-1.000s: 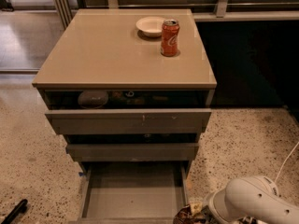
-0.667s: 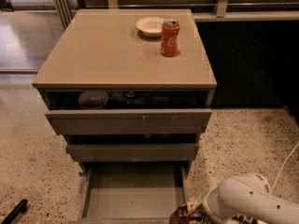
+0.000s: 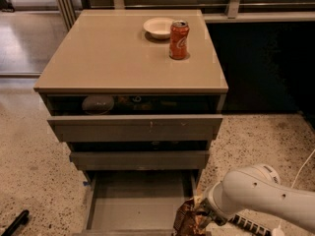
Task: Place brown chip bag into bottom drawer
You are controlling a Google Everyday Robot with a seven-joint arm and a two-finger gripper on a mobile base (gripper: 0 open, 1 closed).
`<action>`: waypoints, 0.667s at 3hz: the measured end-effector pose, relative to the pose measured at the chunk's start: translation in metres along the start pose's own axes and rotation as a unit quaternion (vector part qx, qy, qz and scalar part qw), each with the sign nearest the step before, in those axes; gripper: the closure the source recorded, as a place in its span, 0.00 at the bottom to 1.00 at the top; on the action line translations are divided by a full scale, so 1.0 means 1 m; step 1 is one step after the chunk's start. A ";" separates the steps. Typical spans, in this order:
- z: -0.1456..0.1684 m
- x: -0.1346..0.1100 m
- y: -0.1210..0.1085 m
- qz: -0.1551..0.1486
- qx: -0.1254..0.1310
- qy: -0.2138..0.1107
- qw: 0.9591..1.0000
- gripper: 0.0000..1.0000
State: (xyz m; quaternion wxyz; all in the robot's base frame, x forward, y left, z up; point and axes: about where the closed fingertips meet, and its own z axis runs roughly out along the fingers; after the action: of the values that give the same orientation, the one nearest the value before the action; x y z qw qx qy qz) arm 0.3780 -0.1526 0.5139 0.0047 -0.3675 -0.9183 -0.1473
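Well, from the one camera view, my gripper [image 3: 199,209] sits low at the bottom right, at the end of my white arm [image 3: 266,198], just by the front right corner of the bottom drawer [image 3: 133,205]. My fingers are clamped on the chip bag [image 3: 186,221], which hangs crumpled from them, dark brown and glossy, over the drawer's right front edge. The bottom drawer is pulled out, its grey floor bare. Above it the middle drawer [image 3: 140,160] is out a little, and the top drawer [image 3: 135,128] is out a little too, with a round grey thing [image 3: 97,104] and some small items I cannot make out in the dark gap behind its front. On the cabinet top [image 3: 113,58] stand a red soda can [image 3: 179,40], upright, and a white bowl [image 3: 158,27] just beside it, toward the back. A speckled floor [image 3: 29,156] lies all around.
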 end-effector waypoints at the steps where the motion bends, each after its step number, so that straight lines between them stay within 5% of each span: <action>1: -0.005 -0.005 -0.006 0.004 -0.003 -0.003 1.000 1.00; 2: -0.012 -0.010 0.001 0.007 -0.012 -0.005 1.000 1.00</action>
State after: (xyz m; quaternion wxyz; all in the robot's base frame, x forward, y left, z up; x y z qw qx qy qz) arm 0.3842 -0.1621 0.5247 -0.0030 -0.3743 -0.9141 -0.1562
